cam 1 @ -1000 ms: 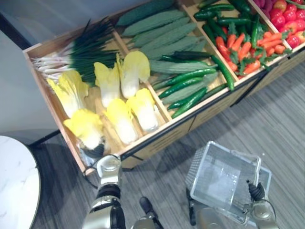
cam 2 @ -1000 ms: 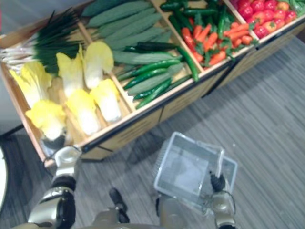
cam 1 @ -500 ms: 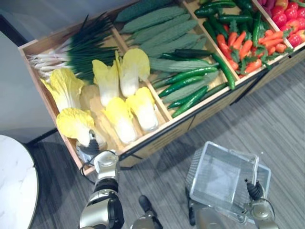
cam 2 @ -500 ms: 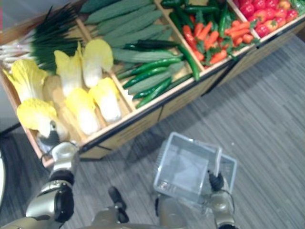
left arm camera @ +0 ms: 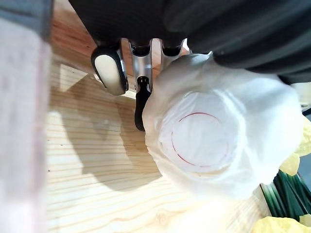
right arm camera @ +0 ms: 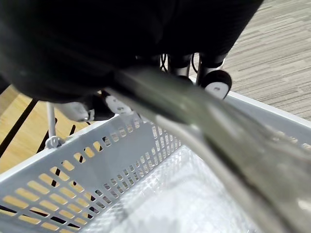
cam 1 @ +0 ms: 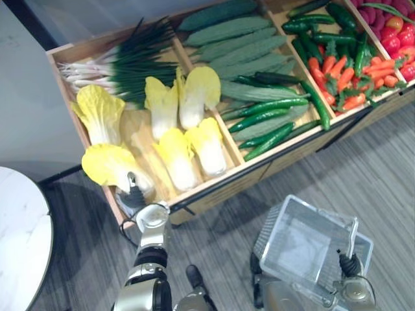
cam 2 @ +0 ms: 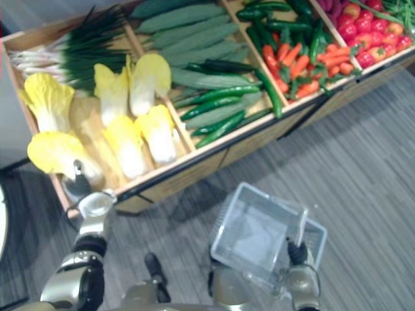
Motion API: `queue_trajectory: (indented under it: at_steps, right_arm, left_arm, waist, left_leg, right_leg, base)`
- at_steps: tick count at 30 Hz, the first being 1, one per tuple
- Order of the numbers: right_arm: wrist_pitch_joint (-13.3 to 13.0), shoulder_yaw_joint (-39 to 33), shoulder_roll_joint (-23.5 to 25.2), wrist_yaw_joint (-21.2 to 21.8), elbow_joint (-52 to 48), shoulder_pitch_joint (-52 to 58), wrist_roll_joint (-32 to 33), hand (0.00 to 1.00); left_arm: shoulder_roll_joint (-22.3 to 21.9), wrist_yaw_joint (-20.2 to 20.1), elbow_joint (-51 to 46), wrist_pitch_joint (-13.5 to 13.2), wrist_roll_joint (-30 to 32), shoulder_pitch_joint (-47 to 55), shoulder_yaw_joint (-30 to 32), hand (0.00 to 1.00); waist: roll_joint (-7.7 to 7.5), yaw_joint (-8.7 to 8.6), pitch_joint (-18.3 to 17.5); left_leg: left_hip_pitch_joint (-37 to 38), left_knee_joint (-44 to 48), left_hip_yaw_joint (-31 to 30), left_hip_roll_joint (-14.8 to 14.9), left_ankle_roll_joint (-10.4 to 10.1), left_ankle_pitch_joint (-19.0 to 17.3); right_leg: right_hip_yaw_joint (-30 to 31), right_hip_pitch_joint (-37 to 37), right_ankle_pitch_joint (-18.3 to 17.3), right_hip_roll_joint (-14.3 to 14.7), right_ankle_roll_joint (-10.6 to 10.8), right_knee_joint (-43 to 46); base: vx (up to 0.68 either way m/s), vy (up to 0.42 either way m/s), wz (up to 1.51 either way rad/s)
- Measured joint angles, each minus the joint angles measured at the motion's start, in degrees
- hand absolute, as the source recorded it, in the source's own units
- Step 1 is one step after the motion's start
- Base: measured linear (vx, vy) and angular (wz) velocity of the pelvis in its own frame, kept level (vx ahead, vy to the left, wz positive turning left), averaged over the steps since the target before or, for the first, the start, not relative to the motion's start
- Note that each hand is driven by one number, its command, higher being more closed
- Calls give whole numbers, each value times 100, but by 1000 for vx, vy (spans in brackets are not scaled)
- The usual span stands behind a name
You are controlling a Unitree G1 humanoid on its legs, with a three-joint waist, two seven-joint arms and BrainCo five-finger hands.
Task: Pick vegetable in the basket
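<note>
A yellow napa cabbage [cam 1: 110, 165] sits at the front left corner of the wooden crate [cam 1: 214, 188], with my left hand [cam 1: 134, 194] shut on its white stem end. The left wrist view has that white base [left arm camera: 214, 141] against my palm, one dark-tipped finger [left arm camera: 141, 104] curled beside it, bare wood below. My right hand [cam 1: 350, 264] is shut on the handle [right arm camera: 204, 131] of a clear plastic basket [cam 1: 305, 243], which hangs empty over the floor at the lower right.
Several more cabbages [cam 1: 181, 146] lie in the same compartment, green onions [cam 1: 123, 61] behind them. Cucumbers [cam 1: 266, 116], carrots [cam 1: 337, 71] and tomatoes [cam 1: 399, 45] fill the compartments to the right. A white round table [cam 1: 19, 240] stands at the left. Grey floor lies between crate and basket.
The whole view has shifted. My left hand has closed on the front-left cabbage. The basket stays in the right hand.
</note>
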Motion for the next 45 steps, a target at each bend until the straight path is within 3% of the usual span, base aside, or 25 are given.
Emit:
queue_trajectory:
  at_steps: [12, 14, 25, 33, 37, 40, 43, 45]
  right_arm:
    - [95, -316, 106, 0, -13, 122, -12, 100]
    - [109, -344, 116, 1, -12, 202, -16, 100]
    - [207, -409, 142, 148, 4, 349, -174, 100]
    - [231, -780, 164, 268, 266, 347, -176, 100]
    - [271, -1087, 104, 332, 436, 345, -179, 100]
    - [339, -1252, -104, 468, 491, 323, -242, 100]
    - [375, -1166, -708, 624, 407, 163, -644, 100]
    - [418, -827, -1083, 672, 168, 104, -784, 100]
  left_arm:
    - [-384, -472, -1106, 23, 108, 916, -475, 100]
    - [-557, -476, -1367, 26, 118, 1130, -501, 100]
    - [-805, -465, -3102, 141, 112, 1819, -578, 100]
    - [-813, -421, -4123, 148, 147, 1915, -394, 100]
    - [-724, -560, -4822, 144, 528, 2059, -555, 100]
    - [-382, -860, -5246, 89, 722, 2156, -981, 100]
    - [23, -1385, -5519, -227, 771, 2305, -1562, 100]
    - [147, -1525, -5571, -289, 758, 2327, -1804, 100]
  waist:
    - [155, 57, -156]
    - [169, 155, -265]
    - [117, 453, -690]
    - [5, 495, -912]
    - [-29, 495, -967]
    - [-30, 497, -967]
    - [-5, 470, -1018]
    - [11, 451, -1034]
  left_leg:
    - [136, -34, -269, -8, 35, 24]
    - [136, -34, -274, 7, 38, 27]
    - [103, -38, -557, 28, 60, 49]
    - [47, -38, -697, 23, 90, 95]
    - [52, -38, -683, 28, 95, 98]
    - [112, -38, -552, 37, 89, 91]
    - [235, -40, -152, 38, 54, 4]
    - [309, -39, 137, 37, 61, -28]
  right_leg:
    - [-298, 258, -111, -81, 33, 108]
    - [-351, 275, -122, -76, 25, 109]
    - [-596, 424, -148, -130, 22, 109]
    - [-714, 448, -145, -139, 21, 107]
    - [-696, 450, -134, -131, 32, 110]
    - [-561, 441, -104, -110, 73, 111]
    - [-102, 302, -33, -62, 186, 95]
    - [195, 213, 44, -21, 215, 93]
  base:
    - [11, 0, 11]
    - [22, -2, 12]
    - [19, 4, 13]
    - [15, 7, 9]
    - [0, 3, -1]
    - [-9, 15, -23]
    - [0, 22, -61]
    - [10, 26, -94]
